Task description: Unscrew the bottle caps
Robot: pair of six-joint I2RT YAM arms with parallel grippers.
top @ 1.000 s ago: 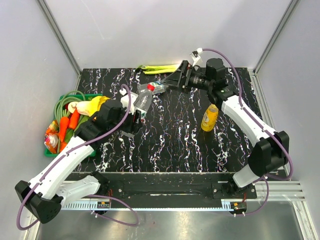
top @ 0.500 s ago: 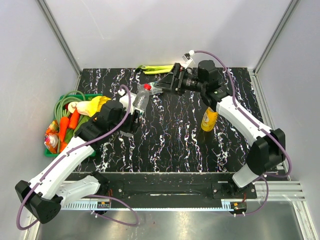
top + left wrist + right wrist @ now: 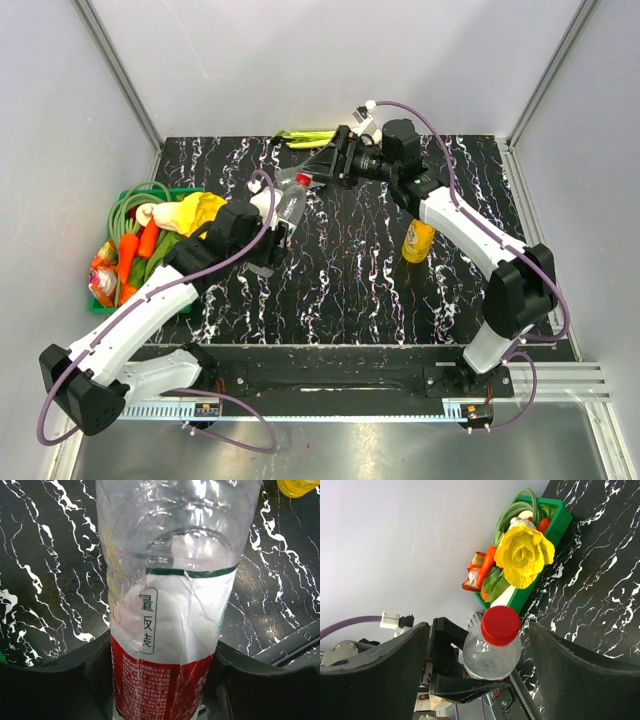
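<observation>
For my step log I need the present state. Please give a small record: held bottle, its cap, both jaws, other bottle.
held bottle: red-labelled bottle, gripped at its label
cap: red cap, on the bottle
left jaws: shut on the red-labelled bottle
right jaws: open, one each side of the red cap, gaps visible
other bottle: yellow juice bottle, upright on the table

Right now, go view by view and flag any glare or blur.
Left wrist: white highlights streak the clear bottle above its label, whose print is sharp. Right wrist: the red cap is crisp and evenly lit, no glare. Top external: even light, sharp throughout, soft sheen on the metal strip along the bottom.
</observation>
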